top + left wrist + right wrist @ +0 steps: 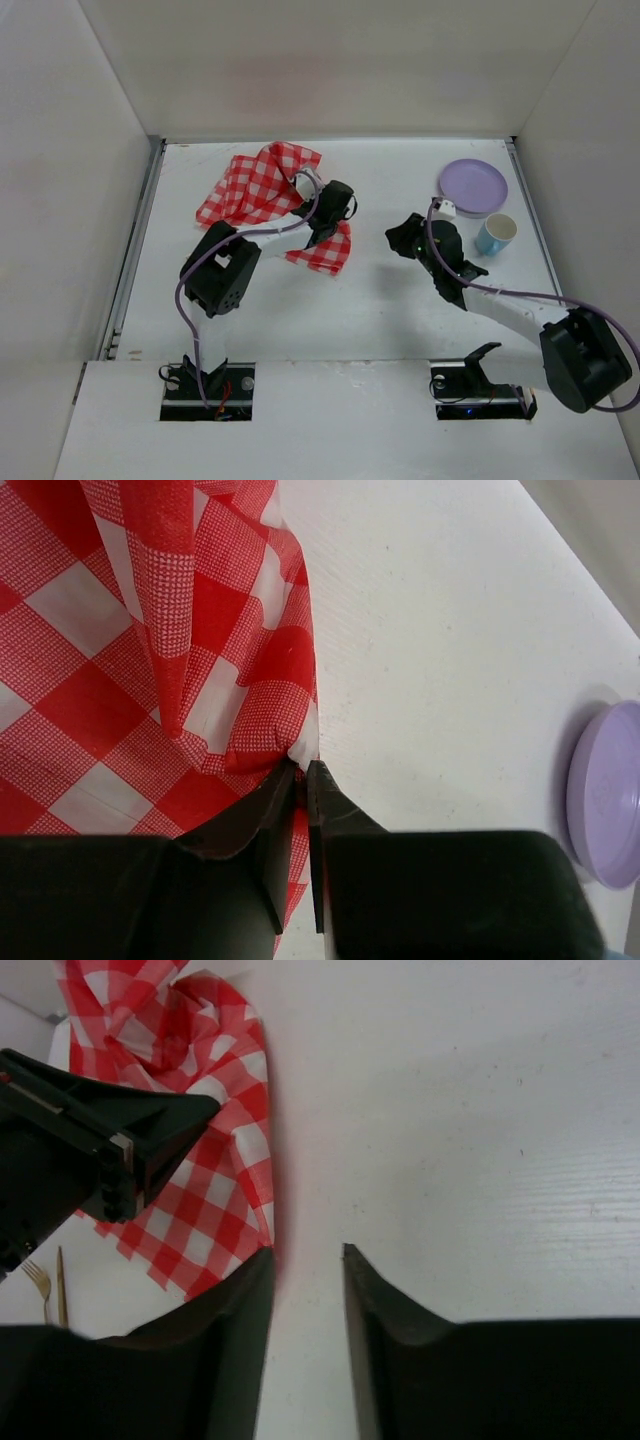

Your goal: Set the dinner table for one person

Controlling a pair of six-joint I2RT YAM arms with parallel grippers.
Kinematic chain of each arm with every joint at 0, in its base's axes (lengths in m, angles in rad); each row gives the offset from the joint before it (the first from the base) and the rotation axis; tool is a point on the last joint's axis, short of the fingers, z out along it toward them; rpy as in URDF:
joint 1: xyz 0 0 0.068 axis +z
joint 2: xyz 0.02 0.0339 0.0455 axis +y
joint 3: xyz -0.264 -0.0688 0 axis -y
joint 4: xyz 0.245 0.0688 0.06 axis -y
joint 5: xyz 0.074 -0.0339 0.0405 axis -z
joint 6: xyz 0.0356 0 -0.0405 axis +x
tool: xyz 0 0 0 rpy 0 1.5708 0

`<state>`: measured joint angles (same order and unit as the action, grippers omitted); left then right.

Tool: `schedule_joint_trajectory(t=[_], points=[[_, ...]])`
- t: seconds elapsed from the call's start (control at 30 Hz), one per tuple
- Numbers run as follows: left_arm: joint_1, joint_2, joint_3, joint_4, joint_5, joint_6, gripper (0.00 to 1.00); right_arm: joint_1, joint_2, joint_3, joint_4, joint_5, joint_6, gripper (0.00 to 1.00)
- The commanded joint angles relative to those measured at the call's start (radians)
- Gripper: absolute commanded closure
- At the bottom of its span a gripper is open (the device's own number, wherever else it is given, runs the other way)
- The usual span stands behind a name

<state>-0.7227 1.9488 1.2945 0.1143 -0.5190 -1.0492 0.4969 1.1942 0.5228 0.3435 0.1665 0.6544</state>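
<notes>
A red-and-white checked cloth [255,185] lies crumpled on the white dinner table [380,310], toward the back left. My left gripper [328,218] is at the cloth's right edge, and in the left wrist view the gripper [303,770] is shut on a fold of the cloth [150,680]. My right gripper [402,240] hovers over bare table to the right of the cloth. In the right wrist view this gripper [305,1252] stands open, with only table between its fingers; the cloth's edge [215,1190] lies just beside the left finger.
A lilac plate [472,187] sits at the back right, with a light blue cup [495,234] just in front of it. The plate [610,795] also shows in the left wrist view. A gold fork [38,1285] lies in front of the cloth. Metal rails and white walls bound the table.
</notes>
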Motion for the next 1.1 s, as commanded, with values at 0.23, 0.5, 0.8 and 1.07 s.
schedule_joint_trajectory(t=[0.23,0.5,0.8,1.07], points=[[0.033,-0.067,0.025,0.058,-0.010,0.109,0.60,0.018,0.152,0.051,0.026,-0.059,0.152,0.50],[0.033,-0.108,0.063,0.076,-0.033,0.276,0.45,0.104,0.295,0.063,0.075,-0.065,0.297,0.37],[0.073,-0.165,0.052,0.076,-0.041,0.333,0.43,0.156,0.396,0.112,0.143,-0.101,0.390,0.40],[0.173,-0.180,0.110,0.022,-0.039,0.411,0.43,0.196,0.487,0.148,0.150,-0.085,0.488,0.46]])
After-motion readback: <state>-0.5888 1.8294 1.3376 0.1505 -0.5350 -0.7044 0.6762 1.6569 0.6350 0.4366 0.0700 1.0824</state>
